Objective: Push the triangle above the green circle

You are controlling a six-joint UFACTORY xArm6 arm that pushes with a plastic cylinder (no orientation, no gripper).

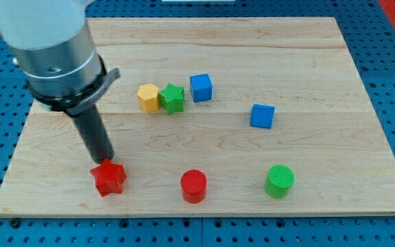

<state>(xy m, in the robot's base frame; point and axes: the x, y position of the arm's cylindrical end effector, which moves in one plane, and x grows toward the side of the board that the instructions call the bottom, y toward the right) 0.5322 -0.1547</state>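
The green circle (280, 181) lies near the view's bottom right. A blue block (262, 116), perhaps the triangle though its shape is not clear, lies above it and slightly to the left. My tip (107, 161) is at the view's lower left, touching the top edge of a red star (109, 178). It is far to the left of both the blue block and the green circle.
A yellow hexagon-like block (148, 97), a green star (172, 98) and a blue cube (201, 88) stand in a row at upper centre. A red circle (193, 186) lies at bottom centre. The wooden board (321, 48) sits on a blue perforated surface.
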